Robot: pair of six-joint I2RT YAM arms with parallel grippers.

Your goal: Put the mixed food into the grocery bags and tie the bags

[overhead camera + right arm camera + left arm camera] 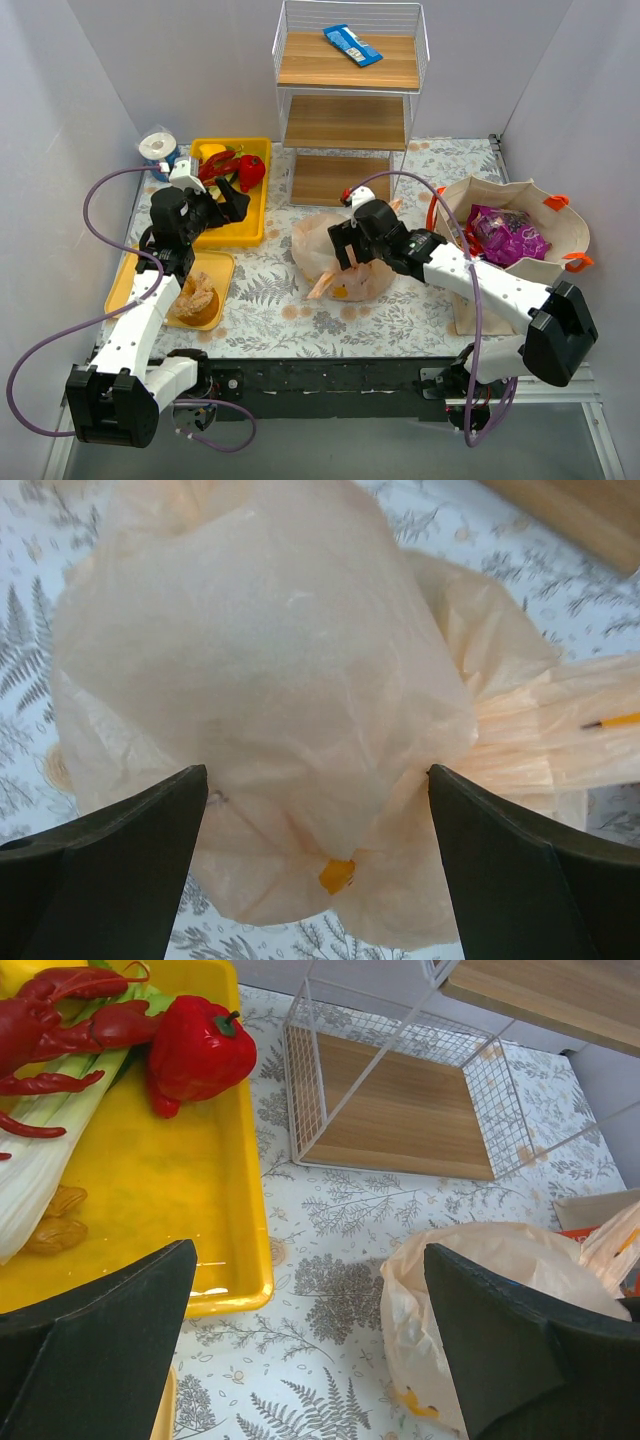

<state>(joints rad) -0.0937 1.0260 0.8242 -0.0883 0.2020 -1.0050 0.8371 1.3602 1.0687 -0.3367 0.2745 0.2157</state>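
Observation:
The peach plastic carrier lies bunched in the middle of the table, its contents not visible. My right gripper is open just above it; in the right wrist view its fingers straddle the bulging bag without closing. The beige tote with orange handles stands at the right and holds the purple snack packet. My left gripper is open and empty over the yellow tray's near right corner, with the peach bag to its right. No cucumber shows.
A yellow tray holds a red toy lobster, a red pepper and a pale leek. A smaller yellow tray holds a brown pastry. A white paper roll stands at the back left. A wire shelf carries a blue packet.

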